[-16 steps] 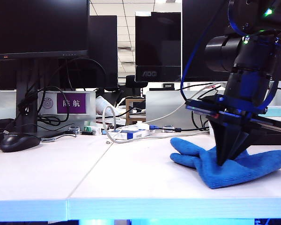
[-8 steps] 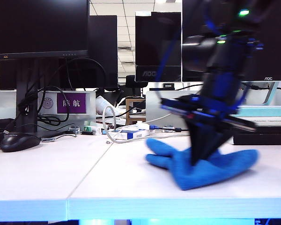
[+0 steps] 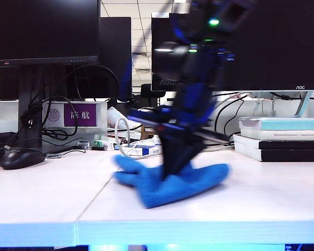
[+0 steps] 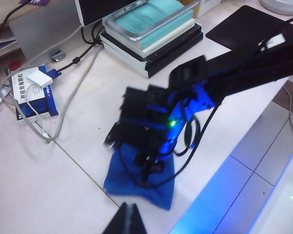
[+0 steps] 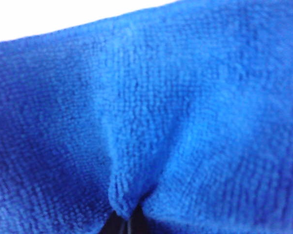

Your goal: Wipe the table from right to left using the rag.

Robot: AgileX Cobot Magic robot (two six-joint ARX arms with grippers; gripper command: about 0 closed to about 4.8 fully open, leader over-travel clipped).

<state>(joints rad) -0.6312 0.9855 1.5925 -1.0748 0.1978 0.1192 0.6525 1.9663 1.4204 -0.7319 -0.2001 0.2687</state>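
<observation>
While the right gripper (image 3: 174, 175) pinches the blue rag (image 3: 170, 183) tight on the table (image 3: 52, 193), the left gripper (image 4: 127, 222) hangs above, its tips pressed together.

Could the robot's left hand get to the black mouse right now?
Probably yes. The mouse sits on the table's left side with bare desk in front of it, and the right hand is busy pinching the rag mid-table. The left hand is shut and hangs back, so reach is a guess.
</observation>
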